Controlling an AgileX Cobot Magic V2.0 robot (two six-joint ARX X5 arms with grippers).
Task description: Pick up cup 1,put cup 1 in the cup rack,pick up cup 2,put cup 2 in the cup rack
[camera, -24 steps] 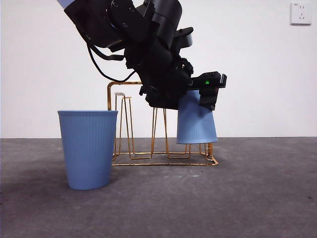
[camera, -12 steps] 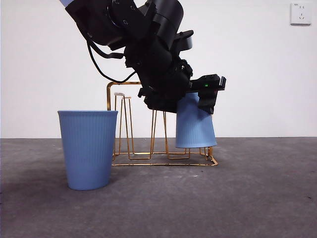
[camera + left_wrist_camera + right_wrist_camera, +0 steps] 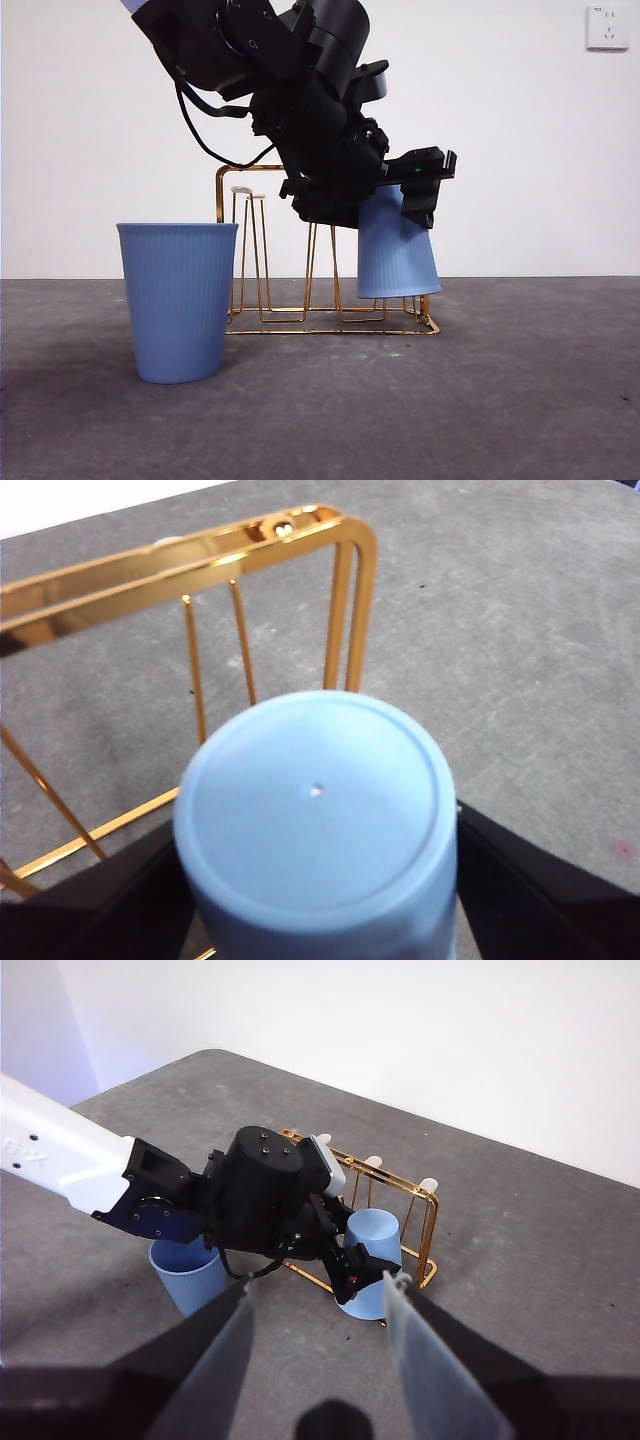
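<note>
Left gripper [image 3: 400,205] clamped on an upside-down blue cup [image 3: 396,255], fingers [image 3: 520,880] pressed against its sides, flat bottom facing the wrist camera. Cup held low over one end of the gold cup rack [image 3: 330,260], open mouth down, long axis slightly tilted off vertical, rim close above the rack's base wire. Cannot tell whether a prong already sits inside it. Judged as the placing step for this cup: next move likely release, the cup's axis needing to line up with the upright prong below. Second blue cup [image 3: 178,300] upright on the desk [image 3: 520,400], just beside the rack's other end. Right gripper [image 3: 320,1360] high above, well apart, fingers partly open and holding nothing.
</note>
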